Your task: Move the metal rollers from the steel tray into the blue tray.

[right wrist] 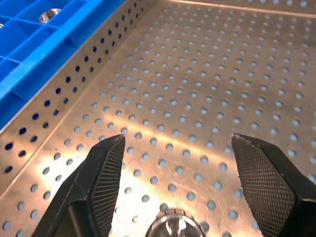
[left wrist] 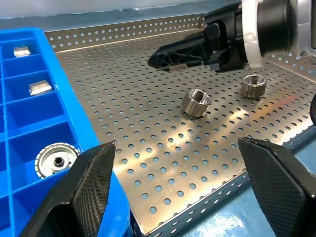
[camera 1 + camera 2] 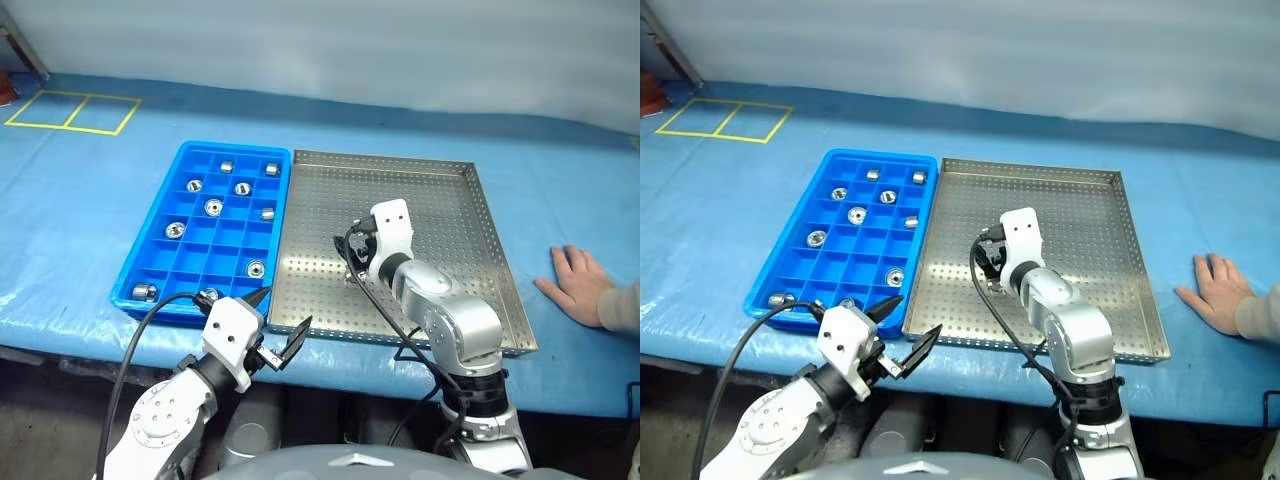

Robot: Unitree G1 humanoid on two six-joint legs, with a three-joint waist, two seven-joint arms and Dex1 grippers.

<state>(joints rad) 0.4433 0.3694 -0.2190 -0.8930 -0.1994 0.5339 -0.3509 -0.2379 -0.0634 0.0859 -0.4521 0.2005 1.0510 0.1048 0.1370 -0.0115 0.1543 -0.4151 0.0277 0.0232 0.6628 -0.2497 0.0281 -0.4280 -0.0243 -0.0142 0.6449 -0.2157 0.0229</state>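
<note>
Two metal rollers [image 2: 196,102] remain on the steel tray [image 3: 440,200], in its front half; the others sit in compartments of the blue tray [image 3: 150,255] alongside. The right gripper [image 1: 173,173] hovers over the steel tray, jaws well apart and empty, one roller directly below them. The left gripper [image 3: 280,325] waits at the counter [image 3: 80,200] edge, jaws wide, empty. Recommended: lower straight down, centre the roller, close squarely to prevent rolling.
</note>
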